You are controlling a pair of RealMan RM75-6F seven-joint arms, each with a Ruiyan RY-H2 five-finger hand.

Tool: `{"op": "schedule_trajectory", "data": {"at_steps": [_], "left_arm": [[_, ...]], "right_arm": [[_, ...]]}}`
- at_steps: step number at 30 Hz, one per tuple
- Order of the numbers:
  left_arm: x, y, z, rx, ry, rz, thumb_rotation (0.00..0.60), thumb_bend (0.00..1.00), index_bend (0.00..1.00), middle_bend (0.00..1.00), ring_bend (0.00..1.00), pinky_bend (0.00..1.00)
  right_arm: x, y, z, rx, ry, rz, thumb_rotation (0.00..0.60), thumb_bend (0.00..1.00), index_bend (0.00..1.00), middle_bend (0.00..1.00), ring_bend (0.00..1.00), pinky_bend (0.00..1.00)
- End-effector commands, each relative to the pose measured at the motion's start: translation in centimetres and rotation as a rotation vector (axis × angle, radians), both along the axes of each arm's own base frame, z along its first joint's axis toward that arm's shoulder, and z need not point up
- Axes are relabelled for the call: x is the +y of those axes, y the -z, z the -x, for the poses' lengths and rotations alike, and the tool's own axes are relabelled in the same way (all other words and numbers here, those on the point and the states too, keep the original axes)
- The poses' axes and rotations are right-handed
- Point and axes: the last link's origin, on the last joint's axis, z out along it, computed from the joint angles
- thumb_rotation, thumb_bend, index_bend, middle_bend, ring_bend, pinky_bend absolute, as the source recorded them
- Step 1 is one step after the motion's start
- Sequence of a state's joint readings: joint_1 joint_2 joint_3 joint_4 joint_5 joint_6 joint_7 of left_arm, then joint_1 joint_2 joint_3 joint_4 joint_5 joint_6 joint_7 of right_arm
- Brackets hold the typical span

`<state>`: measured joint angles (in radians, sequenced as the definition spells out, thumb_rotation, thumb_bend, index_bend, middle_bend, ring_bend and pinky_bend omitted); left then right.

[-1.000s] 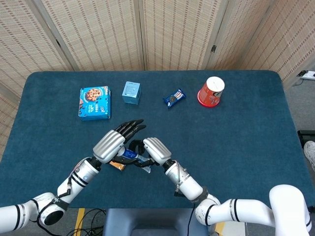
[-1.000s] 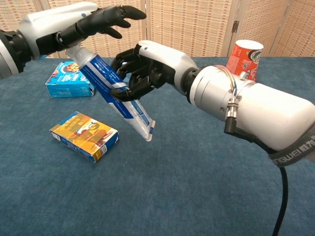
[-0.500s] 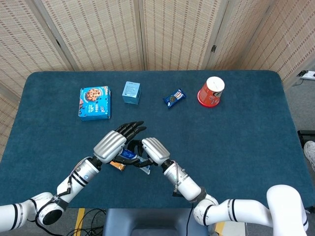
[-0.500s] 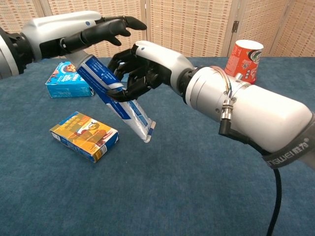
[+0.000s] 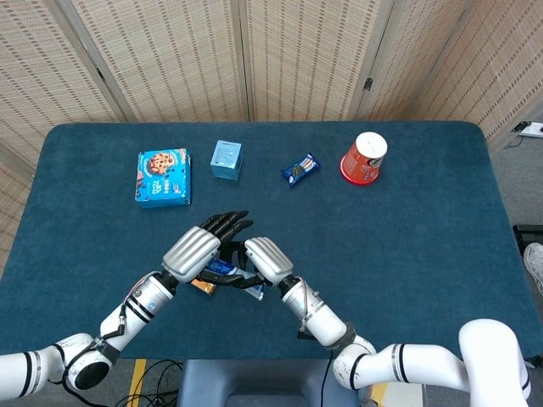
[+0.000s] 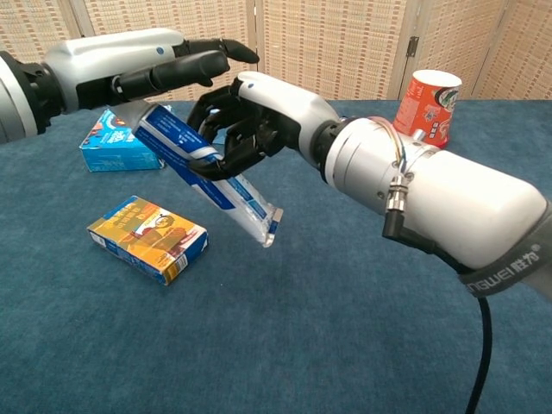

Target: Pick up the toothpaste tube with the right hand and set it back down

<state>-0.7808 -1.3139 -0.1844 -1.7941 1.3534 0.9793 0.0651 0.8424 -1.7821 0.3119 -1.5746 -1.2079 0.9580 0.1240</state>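
A white and blue toothpaste tube [image 6: 226, 188] hangs tilted above the table, crimped end lowest and to the right. My right hand [image 6: 246, 121] grips its middle, dark fingers wrapped round it. My left hand [image 6: 168, 65] hovers just over the tube's upper end with its fingers stretched out flat and nothing held; I cannot tell whether the palm touches the tube. In the head view the two hands, left hand [image 5: 199, 246] and right hand [image 5: 267, 257], meet near the table's front, and only a strip of the tube [image 5: 222, 270] shows between them.
An orange box [image 6: 147, 237] lies flat on the blue cloth just below and left of the tube. Further back stand a blue cookie box [image 5: 163, 176], a small light-blue box [image 5: 226, 159], a snack packet [image 5: 300, 169] and a red cup [image 5: 364, 158].
The tube now lies less steeply; its crimped end has swung up and to the right. The left hand's fingers have levelled out a little above it.
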Motion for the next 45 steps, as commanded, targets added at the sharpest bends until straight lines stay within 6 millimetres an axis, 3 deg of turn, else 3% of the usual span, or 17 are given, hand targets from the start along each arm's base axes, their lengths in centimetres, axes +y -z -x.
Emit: {"op": "schedule_trajectory", "data": {"at_steps": [1,10,16,21,27,29,33,38,43,45], "left_arm": [[0.2,-0.2,0.1,-0.019,-0.014,-0.006,0.0,0.0,0.0,0.03,0.05,0.14],[1.2,-1.9,1.5,-0.079,-0.076,-0.055,0.0,0.0,0.0,0.03,0.05,0.14],[1.8,-2.9,3.6,-0.091,-0.136,-0.093,0.0,0.0,0.0,0.03,0.05,0.14],[2.2,-3.3,5.2,-0.096,-0.19,-0.122,0.0,0.0,0.0,0.03,0.05,0.14],[2.0,-3.8,6.9,-0.086,-0.24,-0.146,0.0,0.0,0.0,0.03,0.05,0.14],[2.0,-3.9,7.4,-0.081,-0.25,-0.151,0.0,0.0,0.0,0.03,0.05,0.14],[1.9,-4.2,8.1,-0.072,-0.266,-0.161,0.0,0.0,0.0,0.03,0.05,0.14],[2.0,-4.8,9.1,-0.069,-0.291,-0.184,0.0,0.0,0.0,0.03,0.05,0.14],[2.2,-6.0,10.7,-0.044,-0.324,-0.227,0.004,0.0,0.0,0.03,0.05,0.14],[2.1,-6.8,11.4,-0.04,-0.346,-0.253,0.1,0.0,0.0,0.03,0.05,0.14]], "right_arm": [[0.0,0.0,0.3,0.009,0.001,0.0,0.6,0.69,0.82,0.75,0.64,0.51],[-1.2,-1.6,3.6,0.188,-0.008,-0.002,0.6,0.68,0.82,0.72,0.64,0.51],[-3.4,-3.2,6.6,0.476,-0.077,0.11,0.6,0.54,0.81,0.65,0.58,0.51],[-4.6,-3.5,7.7,0.636,-0.093,0.159,0.6,0.45,0.74,0.58,0.51,0.51],[-5.5,-2.5,8.0,0.737,-0.086,0.181,0.6,0.4,0.65,0.5,0.42,0.49],[-5.7,-2.1,8.1,0.767,-0.083,0.182,0.6,0.38,0.58,0.47,0.4,0.47],[-5.8,-1.7,8.1,0.794,-0.066,0.202,0.6,0.29,0.33,0.35,0.3,0.44],[-5.7,-2.7,7.8,0.756,-0.037,0.186,0.6,0.21,0.07,0.2,0.18,0.34],[-5.1,-6.4,8.1,0.692,-0.026,0.236,0.6,0.21,0.04,0.18,0.15,0.33],[-4.7,-8.4,8.8,0.672,-0.016,0.266,0.6,0.23,0.08,0.23,0.17,0.33]]}}
